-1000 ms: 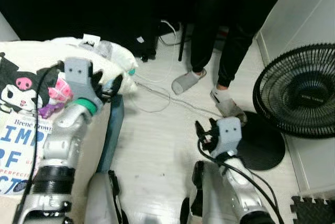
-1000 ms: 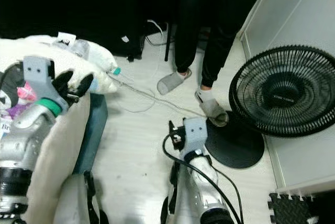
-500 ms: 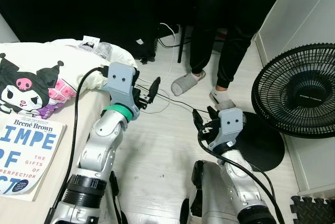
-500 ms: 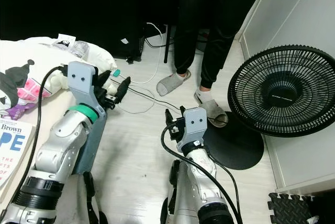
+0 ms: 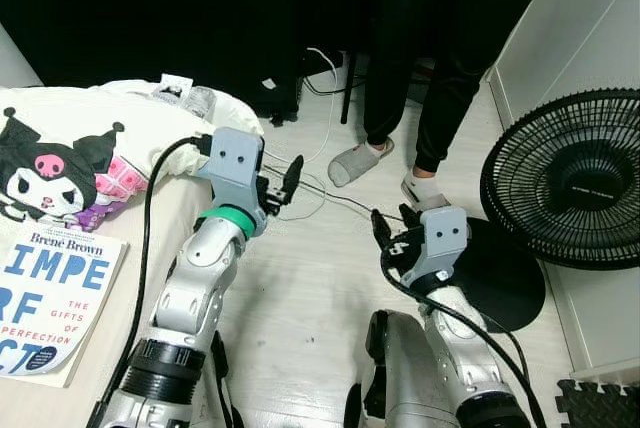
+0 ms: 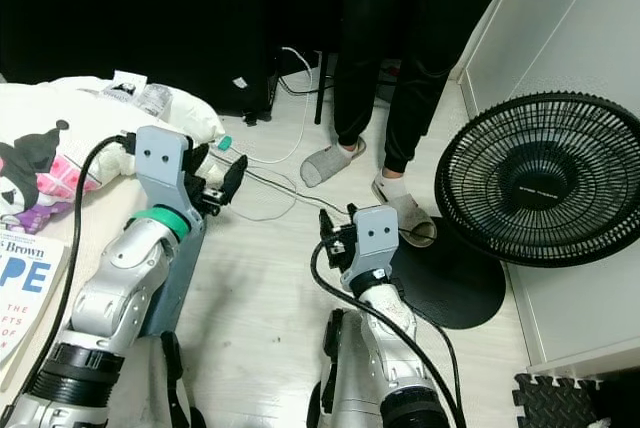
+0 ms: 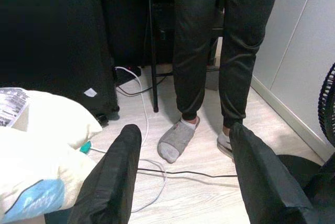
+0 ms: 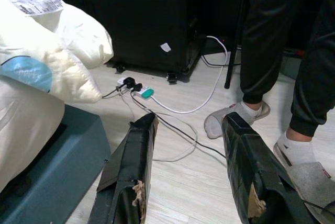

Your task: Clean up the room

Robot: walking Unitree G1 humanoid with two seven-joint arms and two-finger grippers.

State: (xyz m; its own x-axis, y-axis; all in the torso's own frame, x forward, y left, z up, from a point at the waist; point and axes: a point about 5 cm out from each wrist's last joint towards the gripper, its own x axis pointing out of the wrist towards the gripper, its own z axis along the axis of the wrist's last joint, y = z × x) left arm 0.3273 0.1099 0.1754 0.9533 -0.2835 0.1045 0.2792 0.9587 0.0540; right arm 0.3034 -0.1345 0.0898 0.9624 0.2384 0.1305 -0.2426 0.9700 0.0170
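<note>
My left gripper (image 5: 281,182) hangs open and empty just past the bed's edge, over the floor cables (image 5: 318,186); in the left wrist view its fingers (image 7: 114,171) stand wide apart. Lower down, my right gripper (image 5: 390,238) is open too, with nothing between its fingers (image 8: 131,171). On the bed lie a book (image 5: 45,298), a black-and-pink cartoon cushion (image 5: 45,163) and a white pillow (image 5: 140,123) with printed tags on it. A teal-tipped charger plug (image 6: 224,141) lies on the floor by the pillow.
A person in black trousers (image 5: 440,68) and grey slippers (image 5: 355,160) stands on the pale floor ahead. A black floor fan (image 5: 565,178) on a round base (image 5: 510,283) stands at the right by the white wall. Dark furniture fills the back. The bed's blue frame (image 6: 188,253) borders the left.
My left arm has swung from over the pillow out past the bed edge toward the floor. The view has shifted a little. The right gripper has hardly moved.
</note>
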